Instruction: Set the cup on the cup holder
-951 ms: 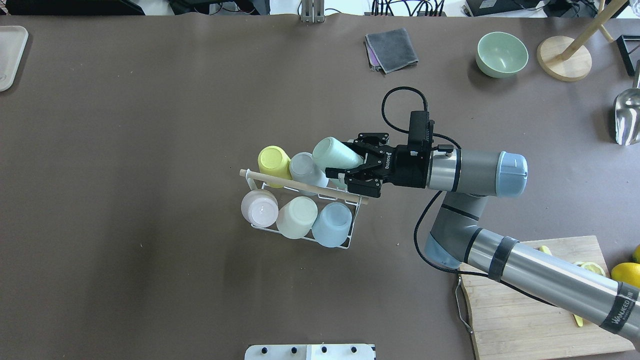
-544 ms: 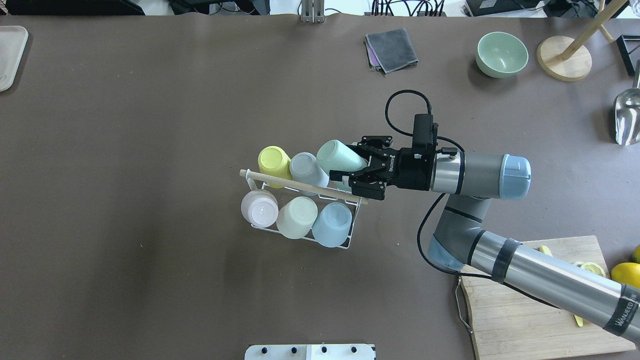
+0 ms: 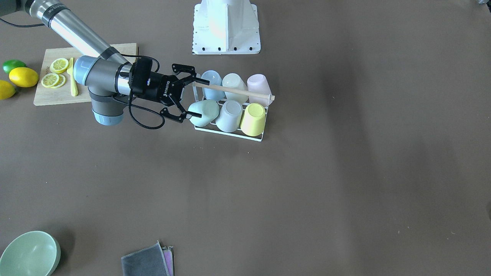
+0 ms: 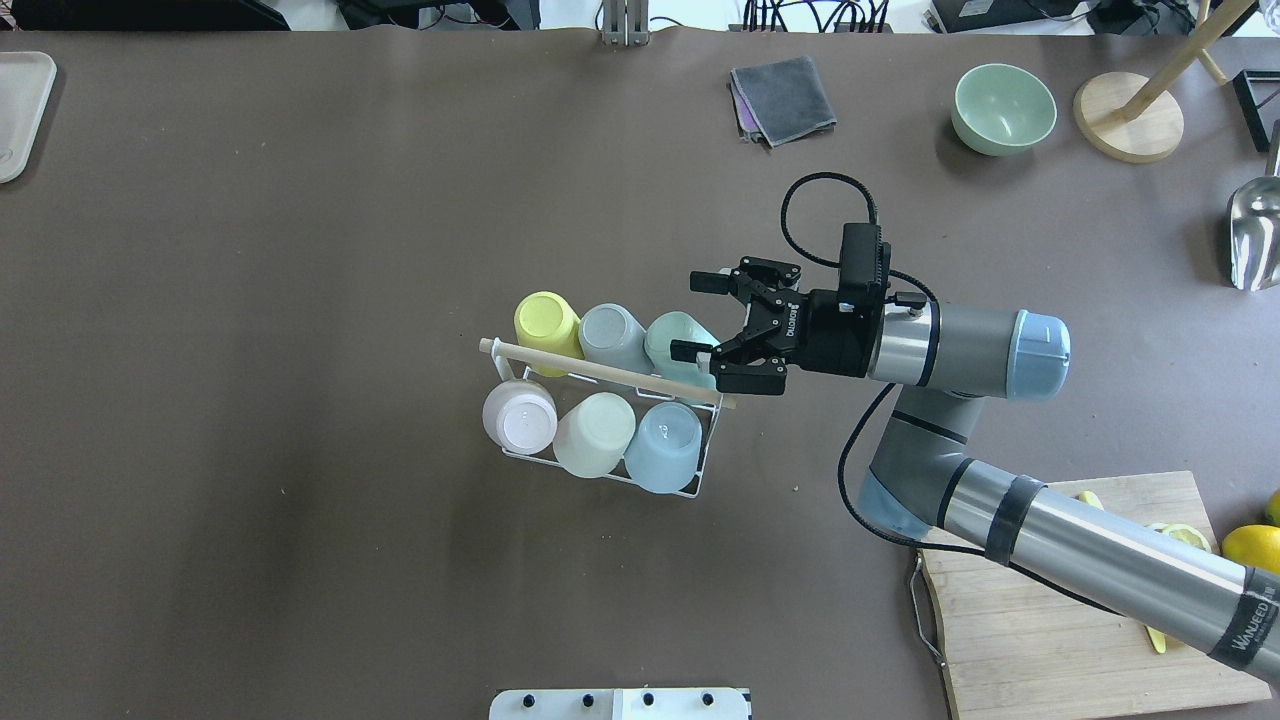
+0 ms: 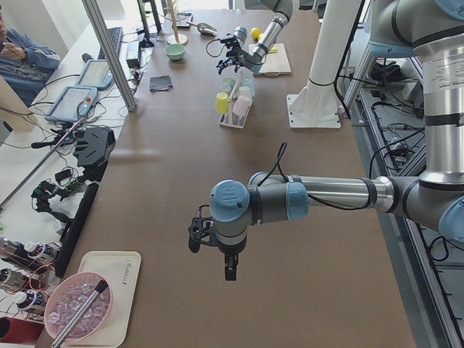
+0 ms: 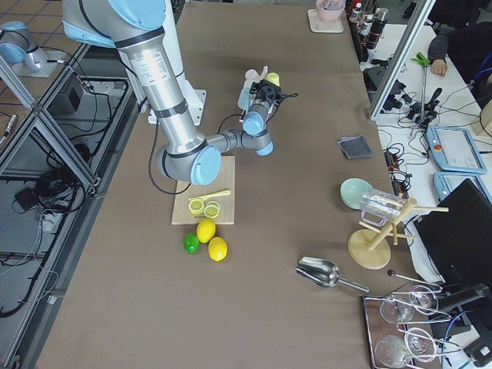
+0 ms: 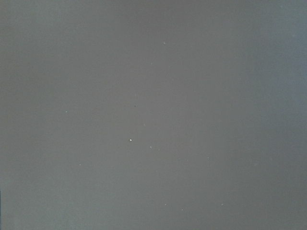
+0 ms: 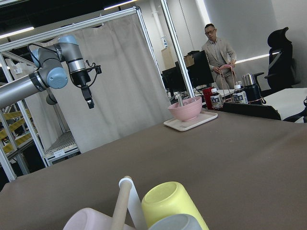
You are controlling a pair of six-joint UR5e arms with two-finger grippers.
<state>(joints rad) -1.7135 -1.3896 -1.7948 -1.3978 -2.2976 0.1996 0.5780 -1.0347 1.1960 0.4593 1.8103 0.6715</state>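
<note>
Looks all but finished. Shows the mint cup (image 4: 680, 343) already on the cup holder (image 4: 692, 488), just left of centre in the overhead view, bottom up and tilted at the right-hand end of the rack's upper row, beside the wooden rod (image 4: 590, 367). Shares that row with the grey cup (image 4: 612, 335) and the yellow cup (image 4: 547, 320). Finds the lower row taken too, by the pink cup (image 4: 520, 417), the pale cream cup (image 4: 595, 433) and the blue cup (image 4: 665, 447). Leaves no free place to be seen, so counts six cups racked.

Just right of the mint cup, finds the right gripper (image 4: 697, 316) with jaws spread wide and clamped on nothing. Puts one fingertip over the cup's side in both the overhead and the front-facing views; cannot tell whether touching or just clear. Reads as release made, withdrawal not yet done.

Remaining, by judgement: backing that gripper off toward the right of the frame without nudging cup or rod.

Farther out, places the left gripper (image 5: 228, 268) low in the middle of the left side view, well apart from the rack, above bare table; cannot tell whether open or closed. Beyond that, notes the green bowl (image 4: 1003, 108) and folded grey cloth (image 4: 783, 98) along the top of the overhead view, and the cutting board (image 4: 1060, 620) at its lower right.
</note>
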